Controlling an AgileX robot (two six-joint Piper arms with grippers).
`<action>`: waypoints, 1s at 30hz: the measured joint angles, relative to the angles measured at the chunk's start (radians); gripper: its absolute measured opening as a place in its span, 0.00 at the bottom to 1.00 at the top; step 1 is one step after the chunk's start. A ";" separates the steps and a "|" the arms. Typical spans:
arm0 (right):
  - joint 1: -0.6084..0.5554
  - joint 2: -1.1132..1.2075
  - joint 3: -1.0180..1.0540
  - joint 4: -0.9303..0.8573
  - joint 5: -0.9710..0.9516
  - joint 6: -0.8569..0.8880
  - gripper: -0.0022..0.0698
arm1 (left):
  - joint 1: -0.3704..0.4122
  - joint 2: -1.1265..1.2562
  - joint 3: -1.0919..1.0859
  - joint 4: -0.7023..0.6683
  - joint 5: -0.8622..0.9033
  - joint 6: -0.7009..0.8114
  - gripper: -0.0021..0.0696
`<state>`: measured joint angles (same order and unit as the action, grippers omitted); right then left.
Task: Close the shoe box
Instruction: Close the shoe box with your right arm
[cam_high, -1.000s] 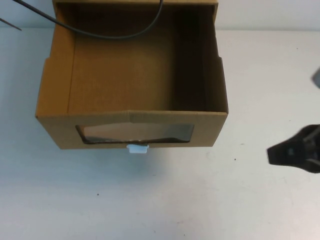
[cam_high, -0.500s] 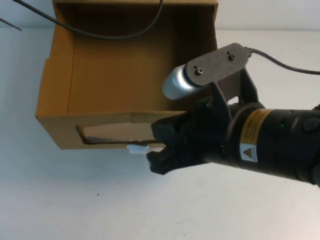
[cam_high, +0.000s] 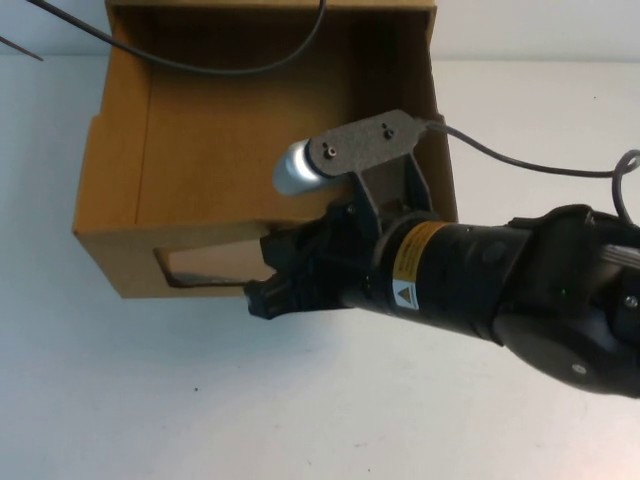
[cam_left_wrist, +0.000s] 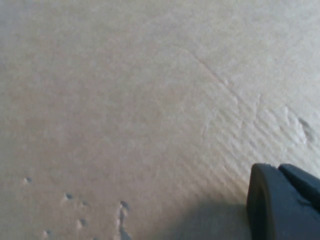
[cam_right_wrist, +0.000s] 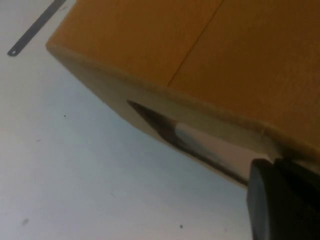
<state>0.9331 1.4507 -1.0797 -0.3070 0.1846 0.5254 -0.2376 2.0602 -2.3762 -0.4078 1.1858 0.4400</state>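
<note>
The shoe box (cam_high: 110, 150), a brown cardboard drawer, stands pulled out toward me with its inside bare. Its front panel has a clear window (cam_high: 205, 265); the white pull tab is hidden behind my right gripper (cam_high: 262, 295). That gripper is shut with nothing in it, and its tip sits right at the lower edge of the front panel. In the right wrist view the box (cam_right_wrist: 225, 50) and window (cam_right_wrist: 200, 142) lie just past the right gripper (cam_right_wrist: 272, 167). My left gripper (cam_left_wrist: 280, 172) is shut, close against plain cardboard (cam_left_wrist: 125, 100); it is out of the high view.
A black cable (cam_high: 230, 70) loops over the back of the box, and another cable (cam_high: 520, 165) runs from the right arm's camera. A thin dark strip (cam_high: 20, 47) lies on the white table (cam_high: 150, 400) at the far left.
My right arm has swept in from the table's right edge to the box front and now covers the white tab. The box has not visibly moved.
</note>
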 joint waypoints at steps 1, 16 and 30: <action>-0.013 0.001 0.002 0.006 -0.004 0.000 0.01 | 0.000 0.000 0.000 0.000 0.000 0.000 0.02; -0.154 0.005 0.001 0.041 -0.154 0.002 0.01 | 0.000 0.000 0.000 0.000 0.002 0.000 0.02; -0.168 0.138 -0.133 0.048 -0.158 0.004 0.01 | 0.000 0.000 0.000 0.000 0.002 0.000 0.02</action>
<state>0.7648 1.5882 -1.2131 -0.2592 0.0269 0.5296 -0.2376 2.0602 -2.3762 -0.4078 1.1877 0.4396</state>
